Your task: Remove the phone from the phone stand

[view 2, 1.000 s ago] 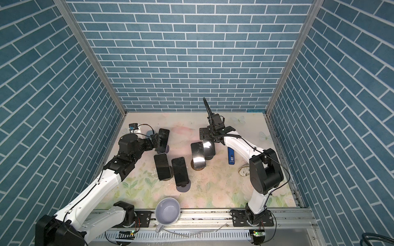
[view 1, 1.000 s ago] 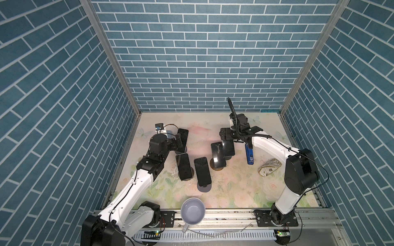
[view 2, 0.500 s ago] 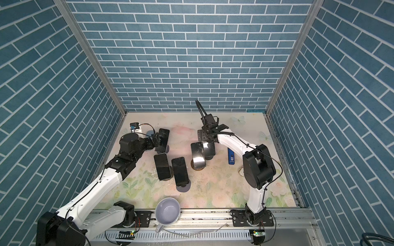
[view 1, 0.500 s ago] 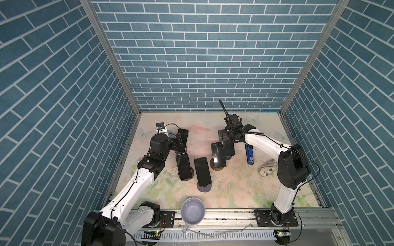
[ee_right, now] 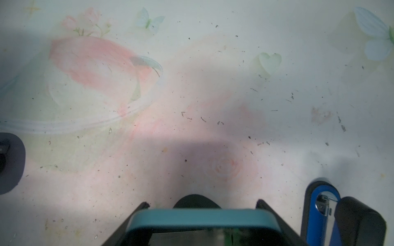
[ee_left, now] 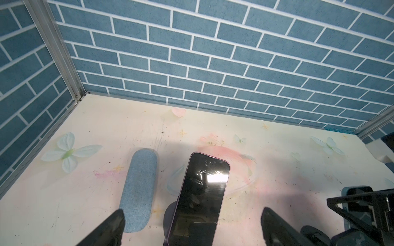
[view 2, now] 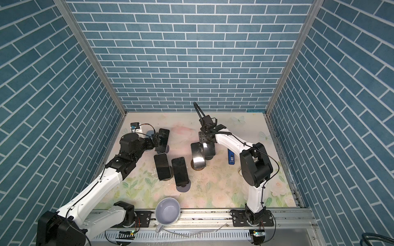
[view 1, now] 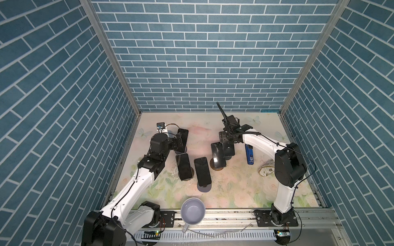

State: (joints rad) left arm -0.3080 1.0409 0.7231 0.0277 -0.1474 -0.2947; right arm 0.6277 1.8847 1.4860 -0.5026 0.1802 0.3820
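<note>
Several dark phones lean on round stands on the floral mat. My right gripper (ee_right: 202, 203) (view 1: 229, 139) hangs over the back-right one, a teal-edged phone (ee_right: 202, 216) (view 1: 228, 149) (view 2: 210, 149). One finger lies along each long side of that phone, against it. The phone stand (ee_right: 196, 200) shows dark just beyond the phone's top edge. My left gripper (ee_left: 193, 213) (view 1: 179, 140) is open. Its fingers (ee_left: 115, 223) stand well apart from both sides of a purple-edged phone (ee_left: 202, 191) (view 1: 183, 138), which leans on its own stand (ee_left: 169, 215) at the back left.
Three more phones on stands fill the middle (view 1: 183, 163) (view 1: 202, 171) (view 1: 218, 155). A blue stapler (view 1: 249, 154) (ee_right: 319, 213) lies right of the teal phone. A patterned pouch (view 1: 265, 169) sits further right. A lavender-grey mug (view 1: 193, 210) rests on the front rail. A light-blue fabric case (ee_left: 138, 189) lies beside the purple phone.
My right gripper has come down a little and turned slightly over the teal-edged phone, and its jaws have narrowed onto the phone's sides. The left arm has barely moved.
</note>
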